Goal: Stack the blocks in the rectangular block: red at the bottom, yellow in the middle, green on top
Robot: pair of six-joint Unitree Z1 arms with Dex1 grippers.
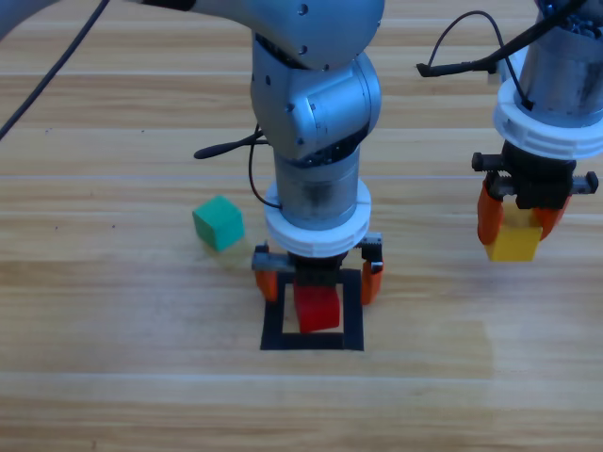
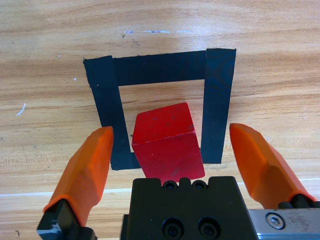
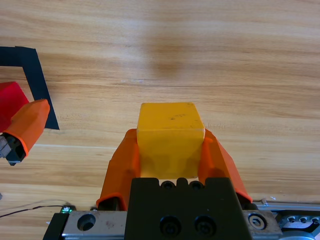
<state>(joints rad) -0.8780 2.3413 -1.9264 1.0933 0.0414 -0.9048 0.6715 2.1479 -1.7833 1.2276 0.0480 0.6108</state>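
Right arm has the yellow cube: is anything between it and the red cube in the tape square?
Yes. The left gripper hangs directly over the small red cube inside the black tape square outline, jaws open either side. The right gripper, gripping the small yellow cube, cannot set it there until the left arm clears.

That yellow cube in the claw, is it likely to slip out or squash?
The yellow cube probably stays rigid: its edges look straight between the right gripper jaws. Its matte, flat faces likely grip well. Set down, it should sit, not roll.
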